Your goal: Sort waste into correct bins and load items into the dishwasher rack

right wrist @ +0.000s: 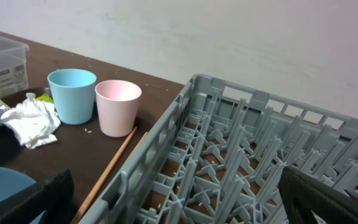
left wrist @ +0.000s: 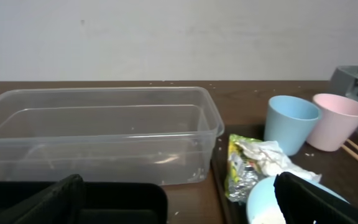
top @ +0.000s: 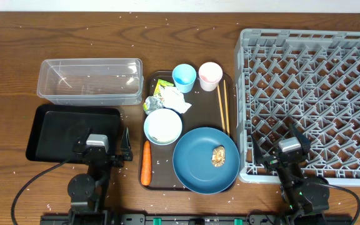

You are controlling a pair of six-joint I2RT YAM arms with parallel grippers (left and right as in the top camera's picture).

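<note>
On the brown serving tray (top: pixel 230 84) lie a blue plate (top: pixel 195 165) with a brown food lump (top: pixel 218 156), a pale-blue bowl (top: pixel 163 126), a carrot (top: pixel 146 164), a crumpled wrapper (top: pixel 169 99), a yellow-green packet (top: pixel 162 85), a blue cup (top: pixel 184 77), a pink cup (top: pixel 210 75) and chopsticks (top: pixel 222 109). The clear tub (top: pixel 89 80) and black tray (top: pixel 74 131) sit to the left, the grey rack (top: pixel 311 94) to the right. My left gripper (top: pixel 102 150) is open and empty over the black tray's near right corner. My right gripper (top: pixel 279 150) is open and empty over the rack's near left corner.
Loose white rice (top: pixel 122 115) is scattered over the wooden table and inside the rack. The left wrist view shows the tub (left wrist: pixel 98 134), wrapper (left wrist: pixel 260 158) and both cups. The right wrist view shows the rack wall (right wrist: pixel 166 134) and both chopsticks (right wrist: pixel 114 165).
</note>
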